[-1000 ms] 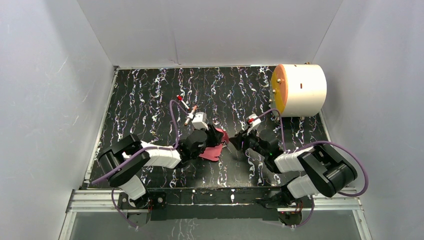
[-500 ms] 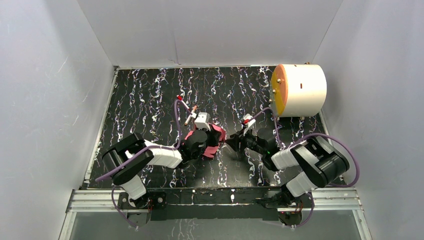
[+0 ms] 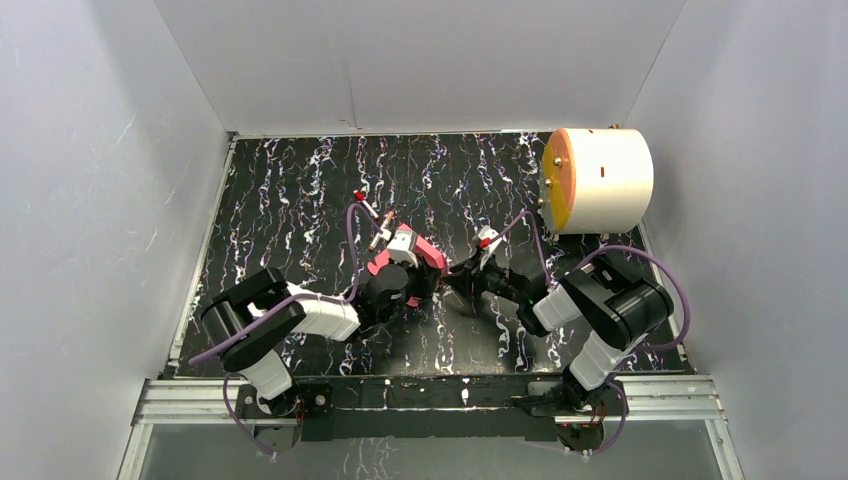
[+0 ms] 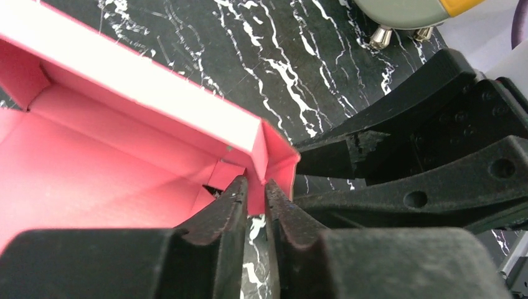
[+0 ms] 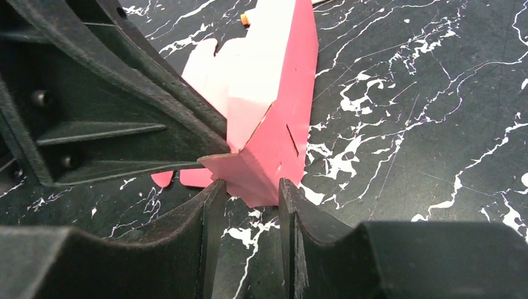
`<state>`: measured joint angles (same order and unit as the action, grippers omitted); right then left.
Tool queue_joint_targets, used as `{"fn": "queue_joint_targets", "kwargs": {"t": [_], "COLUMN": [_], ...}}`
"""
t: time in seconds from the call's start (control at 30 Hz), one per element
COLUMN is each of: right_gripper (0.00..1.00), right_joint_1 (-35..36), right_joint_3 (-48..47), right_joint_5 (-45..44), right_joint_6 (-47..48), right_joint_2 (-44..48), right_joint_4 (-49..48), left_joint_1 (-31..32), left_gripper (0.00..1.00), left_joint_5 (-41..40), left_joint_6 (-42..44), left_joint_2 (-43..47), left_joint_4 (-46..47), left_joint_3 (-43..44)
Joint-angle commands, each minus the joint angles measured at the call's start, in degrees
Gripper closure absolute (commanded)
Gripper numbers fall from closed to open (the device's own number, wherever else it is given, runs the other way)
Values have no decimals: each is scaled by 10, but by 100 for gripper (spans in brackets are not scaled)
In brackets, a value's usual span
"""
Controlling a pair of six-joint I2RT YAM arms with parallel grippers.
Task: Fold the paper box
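Roughly at the middle of the table (image 3: 300,190), between the 2 arms, the box (image 3: 430,255) is found partly folded. Its pink inside, with raised walls, is seen from the left wrist, and its paler outside from the right wrist. The left gripper (image 4: 255,196) is closed almost fully, and a thin wall at the box's corner is loose between its 2 fingers. The right gripper (image 5: 249,185) is pointed at that corner from the opposite side. Its jaws are set partly apart, and a folded corner of the box is lodged between them. Whether that corner is pressed by the right fingers cannot be told. The tips of the 2 grippers are seen close together there. 2 pens (image 3: 365,204) are laid just behind the box, and a cylinder (image 3: 605,180) is placed well apart at the far right.
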<state>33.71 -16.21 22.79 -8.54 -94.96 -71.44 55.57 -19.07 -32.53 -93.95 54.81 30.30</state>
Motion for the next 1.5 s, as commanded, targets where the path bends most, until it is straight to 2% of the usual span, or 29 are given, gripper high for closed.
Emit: {"fn": "queue_joint_targets", "kwargs": {"t": [0.0,0.1,0.2,0.27,0.4,0.6,0.77,1.13,1.3,1.47], "right_gripper": [55,55,55,55,56,55,55,55,55,55], "right_joint_1": [-4,-3,-4,-3,-4,-4,-4,-4,-3,-4], "right_joint_3": [-8,-8,-9,-10,-9,-8,-3,7,7,7], "right_joint_5": [10,10,13,17,24,25,20,19,19,18], "right_joint_6": [22,25,28,30,36,45,45,52,52,52], "right_joint_2": [-8,-7,-8,-9,-8,-4,-3,3,2,2], "right_joint_4": [-63,-61,-61,-61,-62,-57,-64,-72,-73,-76], "left_joint_1": [-3,-12,-39,-81,-151,-190,-207,-233,-239,-239], "left_gripper": [80,66,59,55,50,45,45,65,65,61], "left_joint_5": [-11,-3,35,76,161,210,223,267,270,267], "left_joint_6": [-3,-16,-57,-99,-195,-285,-332,-423,-438,-444], "left_joint_2": [55,96,134,149,151,126,78,-43,-53,-30], "left_joint_4": [19,16,-2,-4,-4,-1,5,131,157,171], "left_joint_3": [-29,-48,-62,-73,-79,-66,-45,-21,-19,-44]}}
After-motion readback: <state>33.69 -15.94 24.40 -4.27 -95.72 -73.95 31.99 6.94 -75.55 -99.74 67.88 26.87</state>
